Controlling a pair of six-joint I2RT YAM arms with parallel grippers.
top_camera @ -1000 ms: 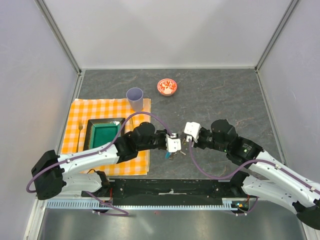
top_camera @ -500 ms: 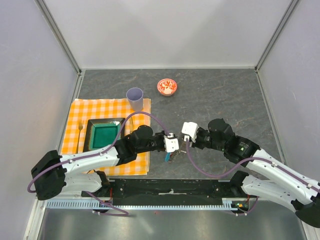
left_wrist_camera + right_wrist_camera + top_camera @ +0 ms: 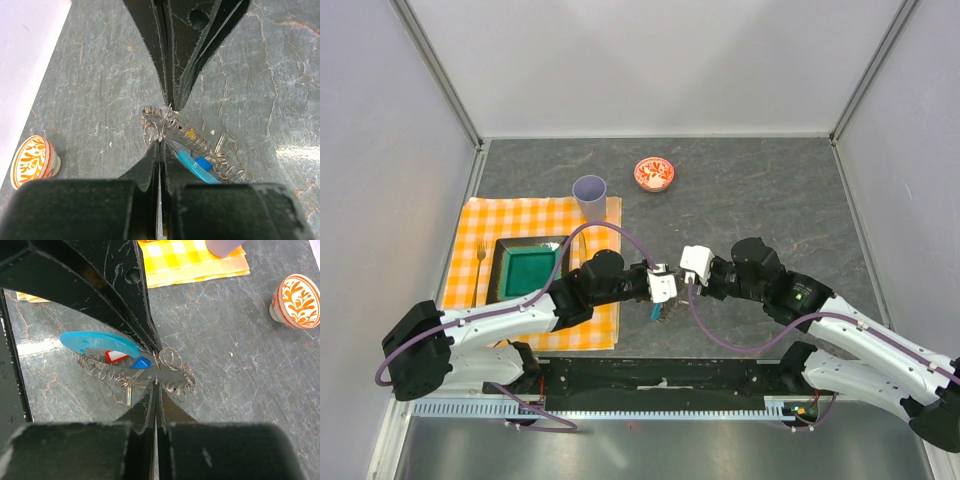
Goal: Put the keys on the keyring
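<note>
The keyring (image 3: 197, 167), a thin grey wire with a light-blue crescent (image 3: 97, 342), hangs well above the stone tabletop between both grippers. The keys (image 3: 129, 395) dangle from it on many small silvery rings, with red (image 3: 116, 357), blue (image 3: 141, 362) and yellow (image 3: 190, 134) tags showing. My left gripper (image 3: 160, 143) is shut, pinching thin metal at the bundle's end. My right gripper (image 3: 156, 385) is shut too, nipping the grey metal's edge from the opposite side. In the top view the left gripper (image 3: 667, 297) and right gripper (image 3: 678, 288) meet tip to tip over the bundle (image 3: 658, 312).
A small red patterned bowl (image 3: 654, 173) stands at the back. A purple cup (image 3: 589, 195) sits on the corner of an orange checkered cloth (image 3: 510, 220), which also carries a green tray (image 3: 527, 268) and a fork (image 3: 480, 265). Grey walls enclose three sides.
The right arm has barely moved, its shut gripper still up against the left gripper and the bundle. The left gripper stays almost in place. Both remain shut.
</note>
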